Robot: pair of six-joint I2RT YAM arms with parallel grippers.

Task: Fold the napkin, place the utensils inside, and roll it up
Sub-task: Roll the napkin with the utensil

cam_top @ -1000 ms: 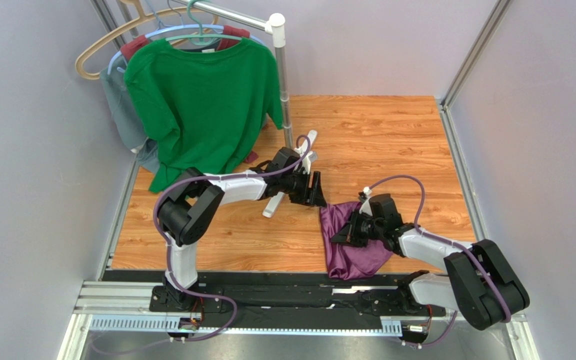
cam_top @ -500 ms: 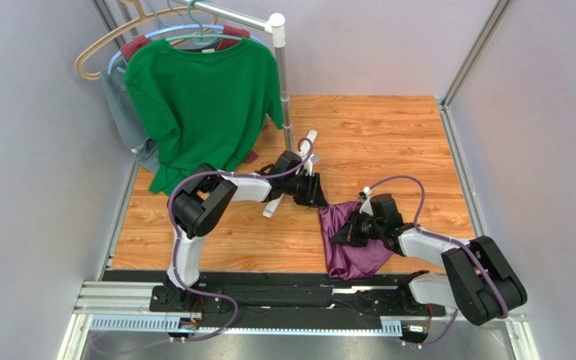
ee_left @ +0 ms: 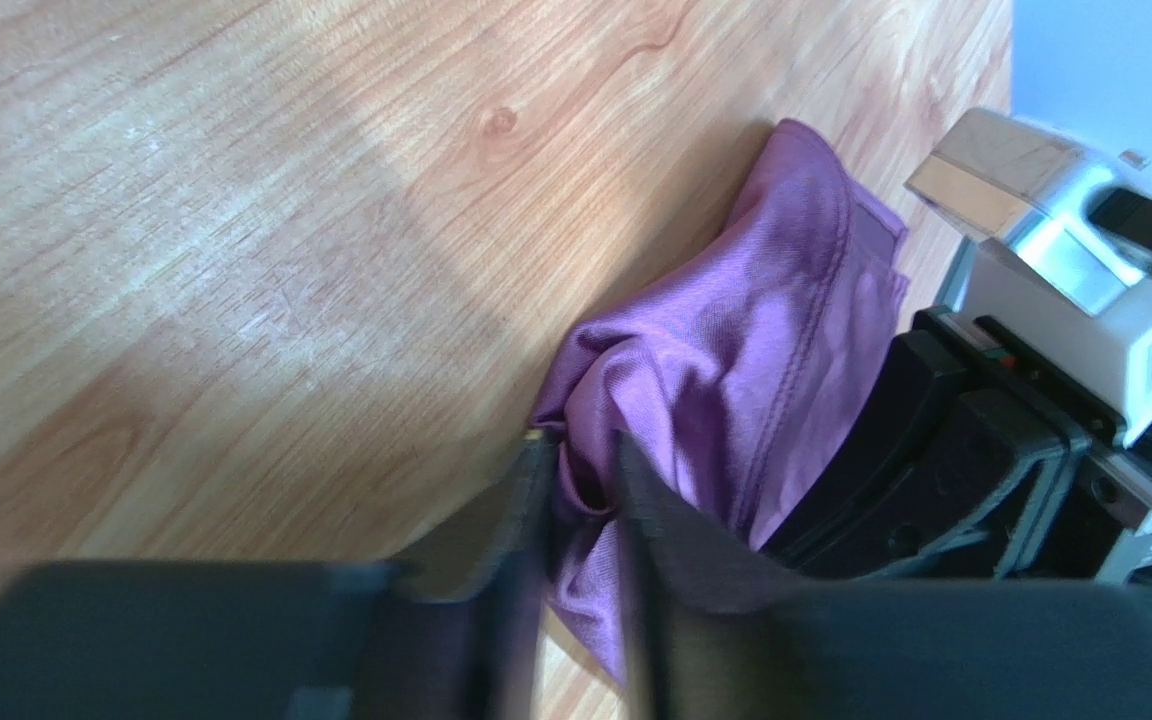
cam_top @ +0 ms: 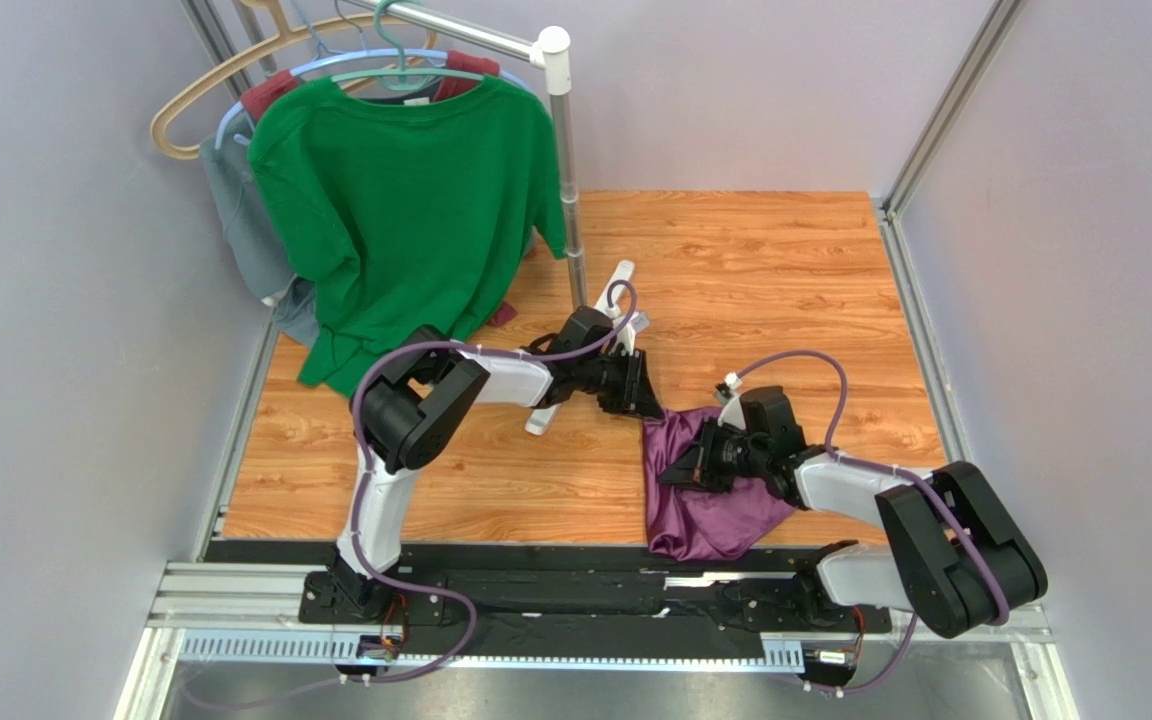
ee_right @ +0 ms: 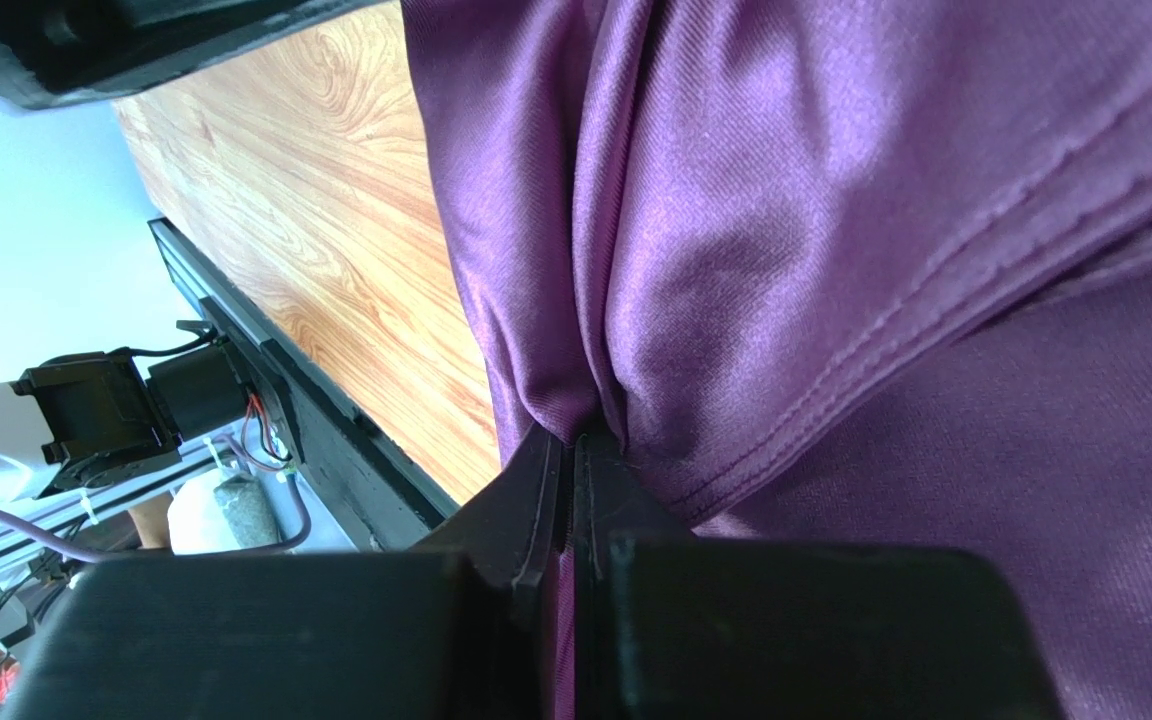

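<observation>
Napkin [cam_top: 705, 495] lies bunched on the wood-grain table [cam_top: 778, 270], toward 5 o'clock of the board, long axis running roughly 12 to 6. Right gripper [ee_right: 575, 443] is clenched on a fold of it and is the nearer arm. Left gripper [ee_left: 579, 462] sits at the cloth's 11 o'clock corner, the cloth falling away toward 5 o'clock from it; jaws narrowly apart astride the corner (pinching or not: cannot tell). No spoon visible. Grey walls all round; green T-shirt [cam_top: 402, 210] on a rack at 10 o'clock.
</observation>
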